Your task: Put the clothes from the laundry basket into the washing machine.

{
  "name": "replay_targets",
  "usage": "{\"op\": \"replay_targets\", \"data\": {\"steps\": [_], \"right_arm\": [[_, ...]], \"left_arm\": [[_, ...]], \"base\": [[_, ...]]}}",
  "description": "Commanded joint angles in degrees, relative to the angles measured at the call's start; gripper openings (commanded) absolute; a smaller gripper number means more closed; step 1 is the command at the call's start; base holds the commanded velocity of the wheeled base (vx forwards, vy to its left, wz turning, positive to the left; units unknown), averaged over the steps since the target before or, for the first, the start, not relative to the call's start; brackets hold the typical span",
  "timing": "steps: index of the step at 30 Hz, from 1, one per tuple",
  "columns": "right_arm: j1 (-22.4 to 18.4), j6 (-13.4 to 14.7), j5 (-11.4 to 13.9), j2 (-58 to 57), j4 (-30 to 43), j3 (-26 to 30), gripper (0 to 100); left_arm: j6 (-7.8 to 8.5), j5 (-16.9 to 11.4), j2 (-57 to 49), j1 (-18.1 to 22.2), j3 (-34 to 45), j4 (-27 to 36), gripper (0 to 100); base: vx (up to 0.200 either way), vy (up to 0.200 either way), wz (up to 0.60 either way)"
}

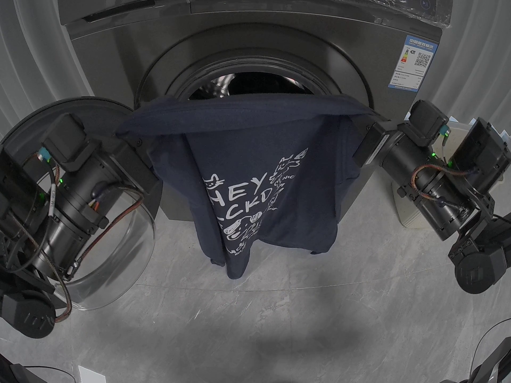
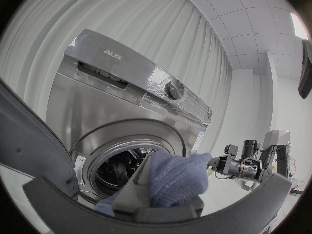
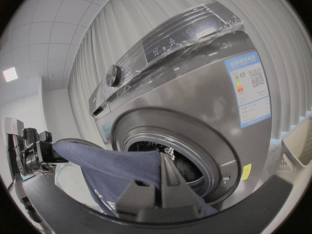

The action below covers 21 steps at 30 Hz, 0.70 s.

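A navy T-shirt point(image 1: 255, 176) with white print hangs stretched between both grippers in front of the washing machine point(image 1: 255, 43). The left gripper point(image 2: 156, 179) is clamped on one bunched corner of the fabric; the right gripper point(image 3: 159, 186) pinches the opposite corner tight. The garment's top edge runs level across the lower part of the open drum mouth point(image 1: 250, 83), its body drooping toward the grey floor point(image 1: 319, 320). The round glass door point(image 1: 106, 240) stands swung open on the robot's left, and a pale laundry basket point(image 3: 299, 143) sits beside the machine on the right.
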Motion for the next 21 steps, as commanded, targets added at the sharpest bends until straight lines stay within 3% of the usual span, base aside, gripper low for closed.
{"op": "replay_targets", "data": {"steps": [1, 7, 21], "right_arm": [[-0.25, -0.01, -0.08, -1.84, 0.19, -0.3, 0], [-0.34, -0.45, -0.17, -2.02, -0.25, -0.39, 0], [-0.34, -0.53, -0.17, -2.19, -0.34, -0.65, 0]], "left_arm": [[0.01, -0.03, -4.62, 0.22, -0.49, 2.98, 0], [0.01, 0.05, -6.2, 0.13, -0.49, 6.05, 0], [0.1, -0.03, -6.11, 0.05, -0.49, 6.85, 0]], "base": [[0.0, 0.0, 0.0], [0.0, 0.0, 0.0], [0.0, 0.0, 0.0]]}}
